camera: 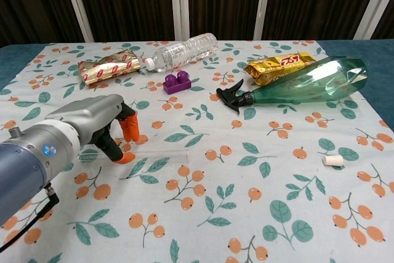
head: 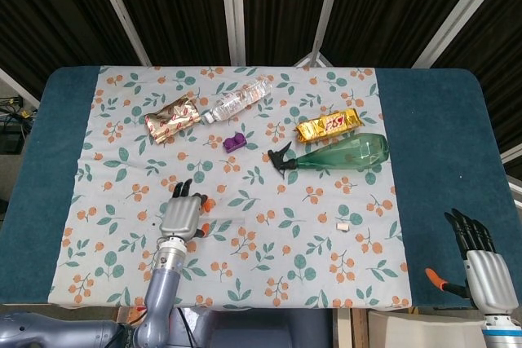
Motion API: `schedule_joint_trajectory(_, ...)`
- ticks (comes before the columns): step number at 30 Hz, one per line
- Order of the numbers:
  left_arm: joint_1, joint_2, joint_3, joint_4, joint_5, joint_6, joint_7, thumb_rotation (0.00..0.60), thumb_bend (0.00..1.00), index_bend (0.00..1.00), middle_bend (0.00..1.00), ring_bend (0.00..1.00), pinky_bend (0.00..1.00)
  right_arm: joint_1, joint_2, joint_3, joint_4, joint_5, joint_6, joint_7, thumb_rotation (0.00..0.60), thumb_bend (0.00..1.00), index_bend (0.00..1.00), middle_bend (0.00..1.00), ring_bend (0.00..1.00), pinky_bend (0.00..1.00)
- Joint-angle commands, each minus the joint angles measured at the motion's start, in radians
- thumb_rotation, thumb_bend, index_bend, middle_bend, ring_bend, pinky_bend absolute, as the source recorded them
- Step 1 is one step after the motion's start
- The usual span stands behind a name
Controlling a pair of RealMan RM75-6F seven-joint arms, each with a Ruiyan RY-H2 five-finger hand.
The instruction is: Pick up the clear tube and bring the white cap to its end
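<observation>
The clear tube [camera: 161, 153] lies flat on the flowered cloth at the front left, hard to make out against the pattern. My left hand [camera: 98, 125] hovers over its left part, orange fingertips [camera: 128, 131] pointing down and spread to either side of the tube, gripping nothing. That same left hand [head: 181, 214] shows low on the cloth in the head view. The small white cap [camera: 332, 160] sits alone at the right of the cloth, also visible as the cap [head: 343, 226] from above. My right hand [head: 483, 265] stays at the table's front right corner, fingers straight and empty.
At the back lie a foil snack pack [camera: 108, 66], a clear water bottle [camera: 181, 50], a purple brick [camera: 176, 82], a gold wrapper [camera: 280, 66] and a green spray bottle [camera: 301, 84] on its side. Blue table [head: 432, 144] flanks the cloth.
</observation>
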Motion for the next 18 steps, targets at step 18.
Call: schedule_joint_trajectory(18,-0.034,-0.053,-0.008,0.04,-0.062,0.047,0.029,0.6,0.39,0.51,0.4,0.04,0.0,0.0,0.001,0.001,-0.003,0.002,-0.001,0.007,0.6,0.23,0.0,0.0,0.0,0.0)
